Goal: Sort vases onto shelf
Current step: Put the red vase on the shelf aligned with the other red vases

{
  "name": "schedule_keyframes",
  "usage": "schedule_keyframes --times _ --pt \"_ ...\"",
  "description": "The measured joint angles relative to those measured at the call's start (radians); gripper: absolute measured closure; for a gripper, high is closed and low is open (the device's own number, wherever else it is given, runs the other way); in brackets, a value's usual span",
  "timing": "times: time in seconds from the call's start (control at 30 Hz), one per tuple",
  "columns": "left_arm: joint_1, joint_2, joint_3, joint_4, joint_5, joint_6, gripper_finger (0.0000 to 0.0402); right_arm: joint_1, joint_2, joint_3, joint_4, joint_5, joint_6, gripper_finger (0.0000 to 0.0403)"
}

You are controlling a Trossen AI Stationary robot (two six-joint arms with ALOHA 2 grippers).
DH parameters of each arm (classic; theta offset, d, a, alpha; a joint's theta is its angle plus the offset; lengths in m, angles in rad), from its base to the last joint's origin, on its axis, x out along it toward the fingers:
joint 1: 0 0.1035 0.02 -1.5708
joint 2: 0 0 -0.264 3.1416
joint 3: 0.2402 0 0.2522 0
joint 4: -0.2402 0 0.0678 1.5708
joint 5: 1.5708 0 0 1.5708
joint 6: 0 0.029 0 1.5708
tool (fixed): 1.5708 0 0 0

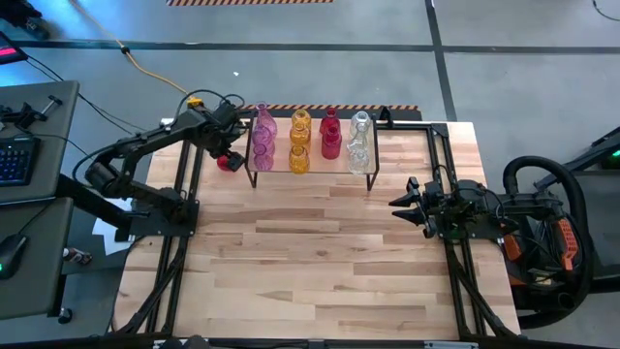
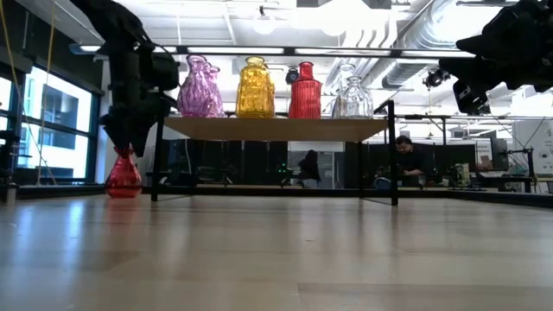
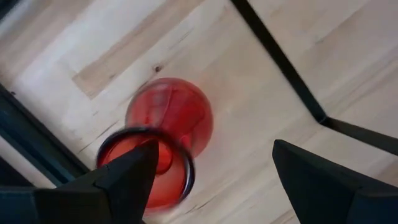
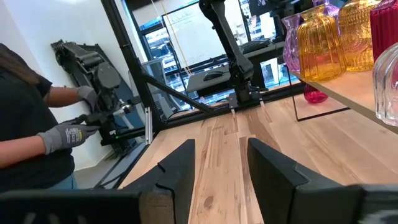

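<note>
Shelf (image 1: 312, 171) as landmark: a small raised platform with a light wooden top on thin black legs, standing at the far edge of the bench (image 1: 320, 262). On its top the vases stand upright in columns by colour, which suits a sorting task: pink vases (image 1: 263, 141) at the end nearest the left arm, then yellow vases (image 1: 299, 141), red vases (image 1: 330, 136) and clear vases (image 1: 359, 141) at the end nearest the right arm. Grouping by colour leaves each column readable from above and from the low view, where the necks rise well clear of the shelf top.

One red vase (image 1: 228, 161) is not yet sorted. It stands upright on the bench just outside the shelf's pink end, beside the leg. The left gripper (image 1: 230, 145) hangs directly over it with fingers spread wide; in the left wrist view one finger (image 3: 124, 177) overlaps the rim of the vase's mouth and the other stands well off to the side, so nothing is clamped. Judged from this pose, the wide spread allows the fingers to straddle the narrow neck, the easiest place to grip a bulbous body.

The right gripper (image 1: 407, 204) waits above the bench on the shelf's clear-vase side, well apart from it, fingers parted and empty. A person (image 4: 37, 124) in grey gloves shows beyond the bench.
</note>
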Motion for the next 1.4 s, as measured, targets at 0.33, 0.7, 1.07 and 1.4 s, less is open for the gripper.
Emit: schedule_keyframes --times 0.33,0.7,1.07,1.4 --pt "0.004 0.018 0.000 0.003 0.014 0.011 0.0129 0.000 0.000 0.000 0.000 0.000 0.000 0.0273" --pt "0.023 0.010 0.000 -0.004 -0.068 0.011 0.0214 0.000 0.000 0.000 0.000 0.000 0.000 0.0273" --pt "0.023 0.010 0.000 -0.017 -0.079 0.011 0.0309 0.000 0.000 0.000 0.000 0.000 0.000 0.0273" --pt "0.023 0.002 0.003 -0.037 -0.091 0.012 0.0377 0.000 0.000 0.000 0.000 0.000 0.000 0.0273"
